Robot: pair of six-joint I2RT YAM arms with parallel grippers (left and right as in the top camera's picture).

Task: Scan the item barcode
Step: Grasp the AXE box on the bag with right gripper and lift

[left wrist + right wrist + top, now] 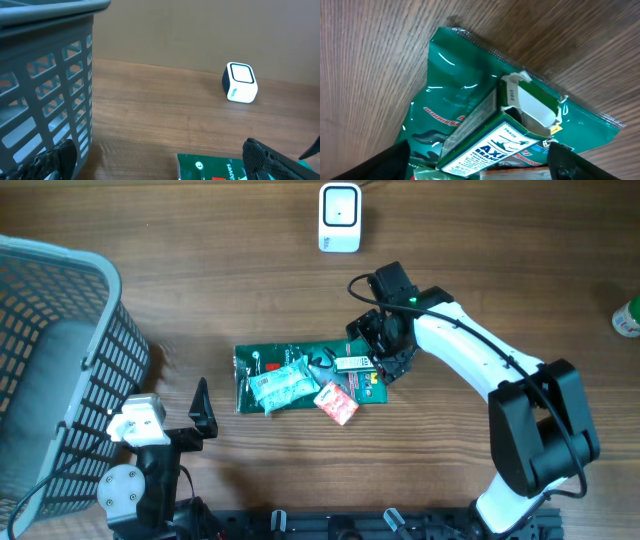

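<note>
Over the green packet [262, 362], right claw [378, 362] is hovering spread wide, empty; small box [492, 142] is looking light, crushable, so I'd pinch its sides.

1. White-and-green box [492, 145], right wrist view: the white face carries the small green word "TRADE". Below it are large dark blue letters "AX", then one letter I cannot settle, and under those "BRAN", the rest cut off.
2. Same box, on the side of its open flap: a line of tiny dark print, too small to read.
3. Green packet [455, 75] under the box: slanted red lettering, too blurred to read.
4. Green packet [205, 167], left wrist view: white letters "loves" at the bottom edge and a small round white mark to their left.
5. Overhead view: print on the pale blue packet [280, 385] and red sachet [337, 403] is too small to read.
</note>
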